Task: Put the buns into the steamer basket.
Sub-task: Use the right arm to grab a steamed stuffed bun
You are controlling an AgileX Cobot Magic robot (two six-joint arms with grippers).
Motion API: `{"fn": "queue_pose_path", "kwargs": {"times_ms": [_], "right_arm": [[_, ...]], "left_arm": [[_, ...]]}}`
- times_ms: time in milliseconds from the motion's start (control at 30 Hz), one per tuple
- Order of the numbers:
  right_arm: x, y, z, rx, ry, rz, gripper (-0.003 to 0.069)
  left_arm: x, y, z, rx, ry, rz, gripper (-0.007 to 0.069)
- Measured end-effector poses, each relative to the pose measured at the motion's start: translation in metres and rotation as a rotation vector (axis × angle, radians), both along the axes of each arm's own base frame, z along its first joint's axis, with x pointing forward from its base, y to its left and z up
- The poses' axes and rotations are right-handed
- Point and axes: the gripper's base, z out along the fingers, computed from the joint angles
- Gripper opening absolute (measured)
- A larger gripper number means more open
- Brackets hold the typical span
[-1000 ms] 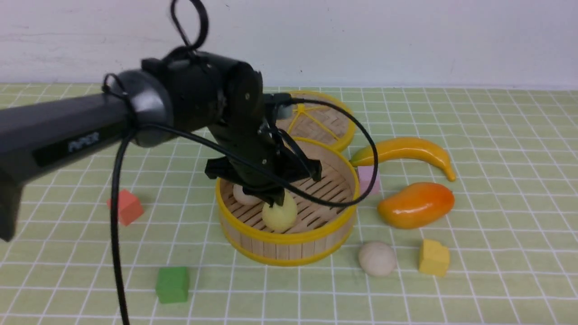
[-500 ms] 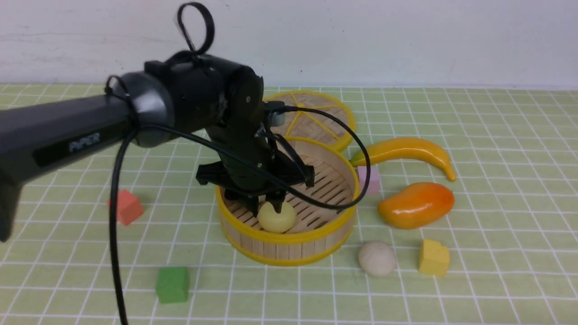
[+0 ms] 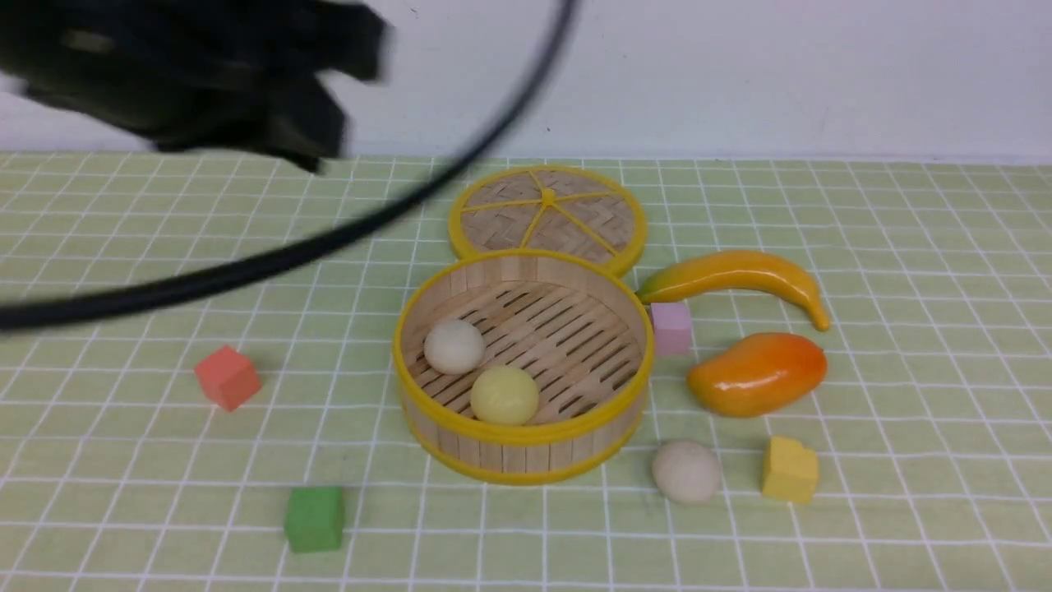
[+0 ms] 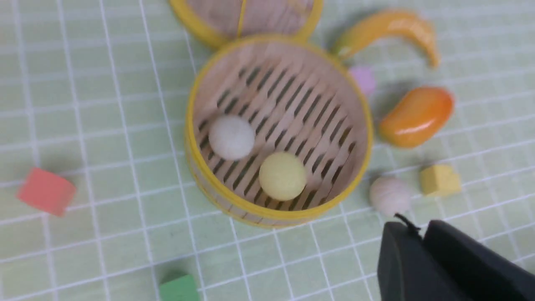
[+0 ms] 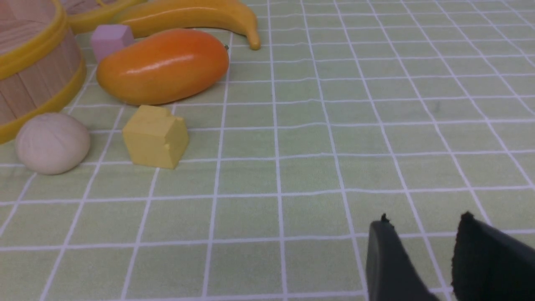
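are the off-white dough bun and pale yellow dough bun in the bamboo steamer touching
Apart. The left wrist view shows basket slats between the round off-white dough bun and the round pale yellow dough bun.

The left arm (image 3: 205, 74) shows only as a blurred, bulky black mass with angular edges, and a thick black cable (image 3: 329, 238) runs near it as a long smeared curve. The left jaws are two smooth matte black fingers (image 4: 401, 259) with rounded upper corners, a thin dark seam between them and a tiny wire-like nub at one tip. The right jaws are likewise matte black, two tapering wedge-shaped fingers (image 5: 388, 259), each ending in a small pointed nib.
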Motion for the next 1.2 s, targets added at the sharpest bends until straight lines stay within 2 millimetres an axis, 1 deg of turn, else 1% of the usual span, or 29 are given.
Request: {"fn": "queue_pose_path", "kwargs": {"times_ms": [33, 67, 100, 133, 167, 200, 233, 267, 300, 333, 367, 400, 433, 500, 533, 567, 600, 667, 1200], "right_arm": [[0.000, 0.000, 0.000, 0.000, 0.000, 0.000, 0.0241], [0.000, 0.000, 0.000, 0.000, 0.000, 0.000, 0.0241], [0.000, 0.000, 0.000, 0.000, 0.000, 0.000, 0.0241], [0.000, 0.000, 0.000, 0.000, 0.000, 0.000, 0.0241], [0.000, 0.000, 0.000, 0.000, 0.000, 0.000, 0.0241], [0.000, 0.000, 0.000, 0.000, 0.000, 0.000, 0.0241], [0.000, 0.000, 0.000, 0.000, 0.000, 0.000, 0.0241], [0.000, 0.000, 0.000, 0.000, 0.000, 0.000, 0.0241], [0.000, 0.000, 0.000, 0.000, 0.000, 0.000, 0.0241], [0.000, 0.000, 0.000, 0.000, 0.000, 0.000, 0.0241], [0.000, 0.000, 0.000, 0.000, 0.000, 0.000, 0.0241], [0.000, 0.000, 0.000, 0.000, 0.000, 0.000, 0.0241], [0.000, 0.000, 0.000, 0.000, 0.000, 0.000, 0.0241], [0.000, 0.000, 0.000, 0.000, 0.000, 0.000, 0.0241], [0.000, 0.000, 0.000, 0.000, 0.000, 0.000, 0.0241], [0.000, 0.000, 0.000, 0.000, 0.000, 0.000, 0.0241], [0.000, 0.000, 0.000, 0.000, 0.000, 0.000, 0.0241], [0.000, 0.000, 0.000, 0.000, 0.000, 0.000, 0.0241], [0.000, 0.000, 0.000, 0.000, 0.000, 0.000, 0.0241]], "left_arm": [[-0.020, 0.014, 0.005, -0.001, -0.042, 0.011, 0.0015], [-0.036, 0.026, 0.007, 0.006, -0.075, 0.023, 0.0003], [-0.039, 0.029, 0.007, 0.007, -0.079, 0.027, 0.0000], [-0.062, 0.048, 0.003, 0.025, -0.120, 0.059, -0.0013], [-0.072, 0.057, -0.003, 0.045, -0.133, 0.082, -0.0013], [-0.088, 0.070, -0.008, 0.045, -0.155, 0.113, -0.0013], [-0.097, 0.079, -0.018, 0.057, -0.155, 0.138, -0.0013], [-0.113, 0.090, -0.027, 0.044, -0.160, 0.169, -0.0013], [-0.115, 0.092, -0.029, 0.047, -0.160, 0.171, -0.0013], [-0.131, 0.104, -0.050, 0.032, -0.130, 0.209, -0.0013], [-0.142, 0.111, -0.060, 0.011, -0.129, 0.222, -0.0013], [-0.141, 0.110, -0.063, 0.015, -0.116, 0.224, -0.0013], [-0.159, 0.120, -0.083, -0.021, -0.105, 0.238, -0.0013], [-0.173, 0.126, -0.107, -0.041, -0.077, 0.229, -0.0013], [-0.174, 0.126, -0.109, -0.042, -0.074, 0.228, -0.0013], [-0.182, 0.128, -0.124, -0.054, -0.047, 0.210, -0.0013], [-0.184, 0.128, -0.130, -0.059, -0.032, 0.202, -0.0013], [-0.185, 0.127, -0.136, -0.063, -0.015, 0.191, -0.0013], [-0.184, 0.124, -0.135, -0.093, -0.029, 0.179, -0.0013]]}}
